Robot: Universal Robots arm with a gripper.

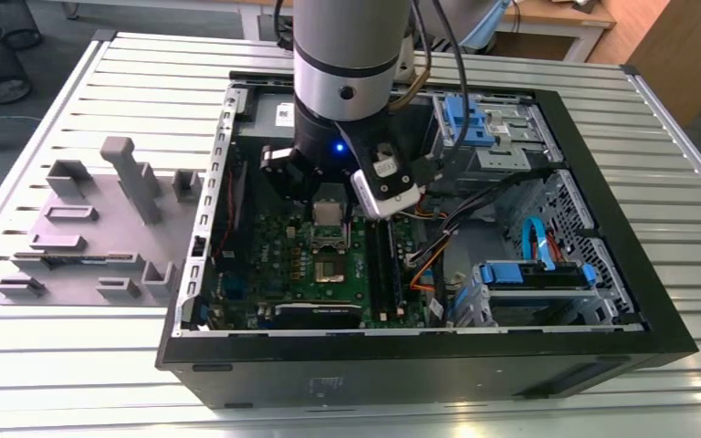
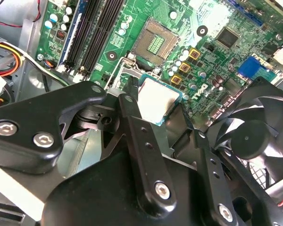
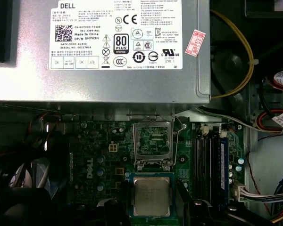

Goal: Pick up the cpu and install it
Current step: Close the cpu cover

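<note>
Jaws clamped on two opposite edges of the small flat square silver-topped cpu point(image 3: 152, 195). I read it held over the green motherboard point(image 3: 108, 155), with the open dark metal socket frame point(image 3: 153, 141) just beside it, toward the silver power-supply box point(image 3: 99, 80), edges roughly parallel.

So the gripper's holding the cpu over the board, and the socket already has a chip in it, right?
Not quite: the socket is empty, with its contact field bare in the second wrist view. The rest holds: the gripper has its jaws closed on the cpu over the board.
</note>
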